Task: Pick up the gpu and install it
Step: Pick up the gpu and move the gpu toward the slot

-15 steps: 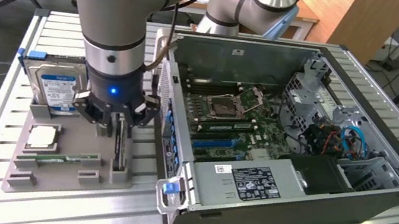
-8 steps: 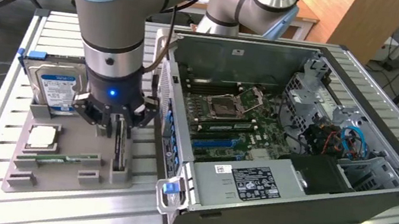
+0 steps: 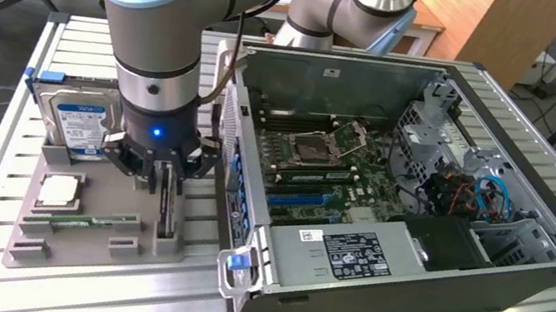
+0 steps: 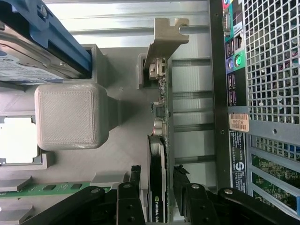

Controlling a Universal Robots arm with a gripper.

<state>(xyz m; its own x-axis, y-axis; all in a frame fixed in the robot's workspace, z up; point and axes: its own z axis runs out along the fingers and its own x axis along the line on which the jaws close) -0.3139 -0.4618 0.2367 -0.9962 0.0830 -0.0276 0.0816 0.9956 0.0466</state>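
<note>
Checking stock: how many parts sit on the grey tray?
4: blue-labelled hard drive, square silver processor, green memory stick, thin black gpu at the gripper. Arm may hide others.

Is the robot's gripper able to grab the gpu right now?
Probably yes. The gripper sits right over the gpu, which stands on edge in its holder, with open fingers on either side and nothing between.

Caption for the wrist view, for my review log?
Open gripper straddles the gpu standing on edge in its grey holder, beside the computer case.
</note>
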